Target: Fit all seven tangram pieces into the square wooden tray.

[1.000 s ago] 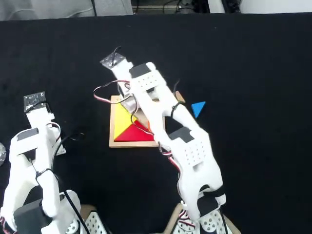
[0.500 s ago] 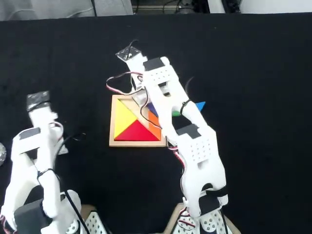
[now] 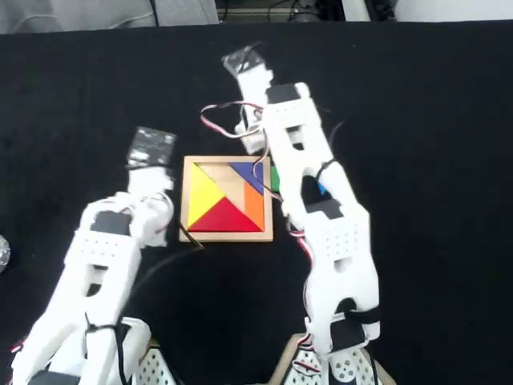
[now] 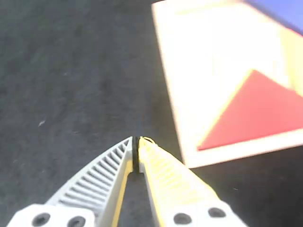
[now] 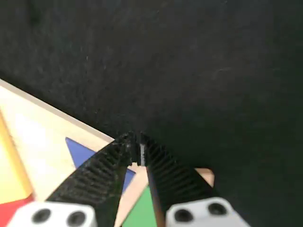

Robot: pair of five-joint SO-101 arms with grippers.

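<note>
The tray [image 3: 227, 237] is sitting mid-bench, already holding yellow, red, orange and blue pieces. A green piece [image 5: 141, 213] is lying just outside its right rim, close under the right pincer [image 5: 137, 141], whose jaws are pressing together on nothing. The left pincer [image 4: 136, 141], likewise closed and empty, is hanging off the tray's near-left corner, so the right arm is probably nearer.
</note>
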